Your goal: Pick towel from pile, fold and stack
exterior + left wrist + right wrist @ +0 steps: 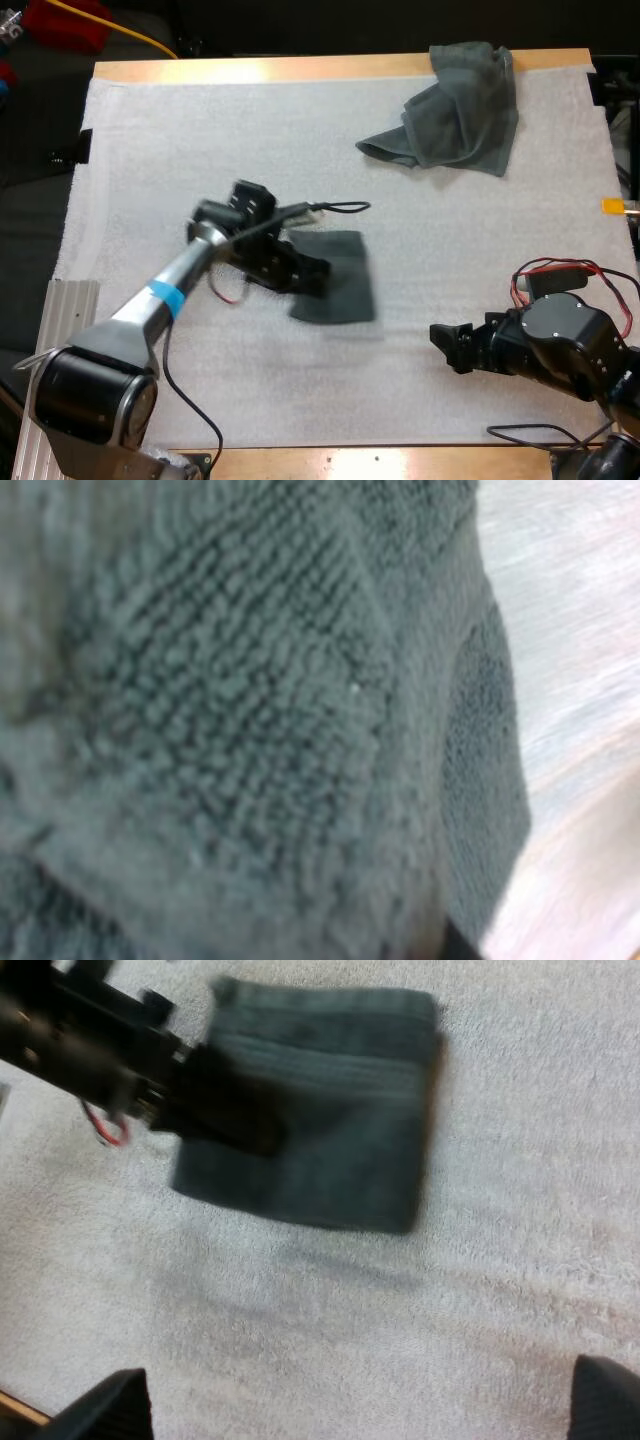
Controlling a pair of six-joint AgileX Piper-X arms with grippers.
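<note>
A folded dark grey-green towel point(342, 282) hangs just above the middle of the white mat point(480, 250), casting a shadow on it. My left gripper point(308, 274) is shut on the towel's left edge. In the left wrist view the towel's pile point(250, 730) sits right against the camera. The right wrist view looks at the folded towel point(340, 1150) with my left gripper point(235, 1115) on its side. A crumpled towel point(455, 108) lies at the far right of the mat. My right gripper point(446, 345) rests open over the mat's near right part, its fingers point(110, 1405) wide apart and holding nothing.
The mat covers most of the wooden table point(300, 68). Bare mat point(480, 1300) lies between my right gripper and the folded towel. A metal rail point(60, 310) runs along the table's left near side.
</note>
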